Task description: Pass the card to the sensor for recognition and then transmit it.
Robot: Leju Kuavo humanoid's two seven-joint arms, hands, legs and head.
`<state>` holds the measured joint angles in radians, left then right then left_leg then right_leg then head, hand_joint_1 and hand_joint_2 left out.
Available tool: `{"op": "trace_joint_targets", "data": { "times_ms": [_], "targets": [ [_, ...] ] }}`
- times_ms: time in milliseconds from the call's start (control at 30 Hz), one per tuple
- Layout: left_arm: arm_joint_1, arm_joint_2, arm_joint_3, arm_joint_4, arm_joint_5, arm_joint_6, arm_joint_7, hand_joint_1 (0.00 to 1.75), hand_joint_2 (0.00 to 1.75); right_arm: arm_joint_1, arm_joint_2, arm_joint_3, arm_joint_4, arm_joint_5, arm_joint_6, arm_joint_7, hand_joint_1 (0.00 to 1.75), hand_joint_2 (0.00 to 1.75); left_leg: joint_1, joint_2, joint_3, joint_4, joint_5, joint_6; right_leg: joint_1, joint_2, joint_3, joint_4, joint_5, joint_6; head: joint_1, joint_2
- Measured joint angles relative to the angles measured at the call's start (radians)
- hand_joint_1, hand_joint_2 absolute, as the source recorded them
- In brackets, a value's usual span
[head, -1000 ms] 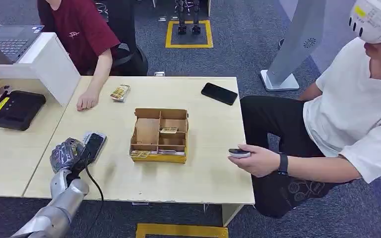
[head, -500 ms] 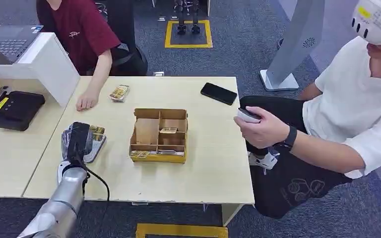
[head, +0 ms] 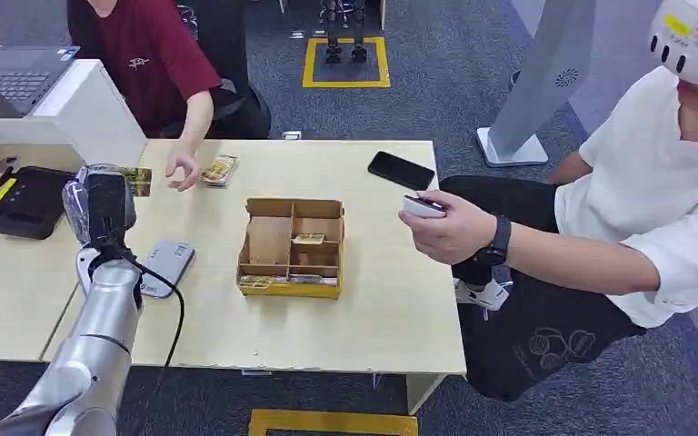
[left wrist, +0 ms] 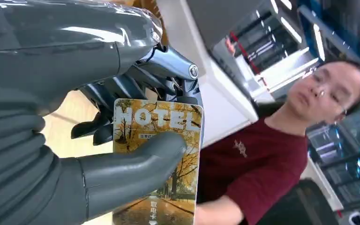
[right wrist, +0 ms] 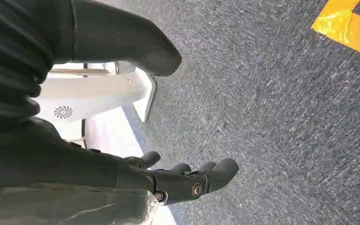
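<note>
A grey carpet [head: 454,82] with a yellow square [head: 345,62] covers the floor. A big light wooden table [head: 382,309] holds a cardboard box [head: 291,247], a black phone [head: 402,171] and a grey card sensor [head: 165,267]. The left hand [head: 100,207] is raised above the table and pinches a hotel card [left wrist: 161,154] between thumb and fingers. The right hand [right wrist: 122,183] hangs over the carpet, fingers apart, holding nothing.

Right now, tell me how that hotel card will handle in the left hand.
The card looks thin, flat and unbent, so probably stiff and light. Its printed face seems glossy, and the left hand pinches it with thumb against fingers, so it might slip.
</note>
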<state>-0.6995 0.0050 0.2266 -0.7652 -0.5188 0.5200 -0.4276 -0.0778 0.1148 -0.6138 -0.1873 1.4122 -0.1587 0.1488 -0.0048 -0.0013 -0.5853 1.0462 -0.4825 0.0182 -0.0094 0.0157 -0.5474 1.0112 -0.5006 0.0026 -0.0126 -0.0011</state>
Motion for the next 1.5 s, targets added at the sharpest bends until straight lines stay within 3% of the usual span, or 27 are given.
{"op": "trace_joint_targets", "data": {
  "times_ms": [167,300,667,700,900,1033,1133,1233,1367,1500],
  "targets": [
    [-0.063,0.011,-0.003,0.068,-0.046,0.114,-0.003,1.75,1.75,-0.01,0.001,0.003,0.0,0.019,0.009,0.003,0.0,1.75,0.0,0.001,0.0,0.0,0.0,0.0,0.0,0.001,0.0,0.0,0.0,0.0,0.0,0.0],
    [-0.086,0.024,-0.002,0.104,-0.061,0.16,-0.013,1.75,1.75,-0.015,0.006,0.003,0.0,0.021,0.012,0.002,0.0,1.75,0.0,0.001,0.0,0.0,0.0,0.0,0.0,0.0,0.0,0.0,0.0,0.0,0.0,0.0],
    [-0.087,0.03,-0.002,0.135,-0.097,0.162,-0.024,1.75,1.75,-0.019,0.008,0.003,0.0,0.03,0.012,0.002,0.0,1.75,0.0,0.001,0.0,0.0,0.0,0.0,0.0,0.0,0.0,0.0,0.0,0.0,0.0,0.0],
    [-0.087,0.029,-0.002,0.135,-0.101,0.163,-0.027,0.0,1.75,-0.019,0.008,0.003,0.0,0.03,0.012,0.002,0.0,1.75,0.0,0.001,0.0,0.0,0.0,0.0,0.0,0.0,0.0,0.0,0.0,0.0,0.0,0.0],
    [-0.087,0.028,0.0,0.143,-0.091,0.157,-0.059,0.0,1.75,-0.02,0.009,0.003,0.0,0.031,0.011,0.002,0.0,1.75,0.0,0.0,0.0,0.0,0.0,0.0,0.0,0.0,0.0,0.0,0.0,0.0,0.0,0.0],
    [-0.093,0.028,0.009,0.155,-0.054,0.13,0.002,0.0,1.75,-0.019,0.009,0.003,0.0,0.031,0.01,0.005,0.0,1.75,0.0,0.0,0.0,0.0,0.0,0.0,0.0,0.0,0.0,0.0,0.0,0.0,0.0,0.0],
    [-0.105,0.028,0.01,0.167,-0.029,0.06,0.047,0.0,1.75,-0.019,0.009,0.0,0.0,0.029,0.006,0.006,0.0,1.75,0.0,0.0,0.0,0.0,0.0,0.0,0.0,0.0,0.0,0.0,0.0,0.0,0.0,0.0],
    [-0.098,0.027,0.006,0.149,0.012,-0.136,0.031,0.0,1.75,-0.016,0.009,-0.008,0.0,0.011,-0.007,0.002,0.0,1.75,0.0,0.0,0.0,0.0,0.0,0.0,0.0,0.0,0.0,0.0,0.0,0.0,0.0,0.0],
    [-0.064,0.022,-0.015,0.077,0.036,-0.247,0.037,0.0,1.75,-0.009,0.009,-0.022,0.0,0.002,-0.008,-0.003,0.0,1.75,0.0,0.002,0.0,0.0,0.0,0.0,0.0,0.002,0.0,0.0,0.0,0.0,0.0,0.0],
    [0.087,0.073,-0.126,-0.171,0.088,-0.517,0.033,0.0,1.75,-0.003,0.009,-0.058,0.0,-0.049,-0.009,-0.002,0.0,1.75,-0.001,0.003,-0.001,0.0,-0.001,0.0,0.0,0.004,0.0,0.0,0.0,0.0,0.0,0.0]
  ]
}}
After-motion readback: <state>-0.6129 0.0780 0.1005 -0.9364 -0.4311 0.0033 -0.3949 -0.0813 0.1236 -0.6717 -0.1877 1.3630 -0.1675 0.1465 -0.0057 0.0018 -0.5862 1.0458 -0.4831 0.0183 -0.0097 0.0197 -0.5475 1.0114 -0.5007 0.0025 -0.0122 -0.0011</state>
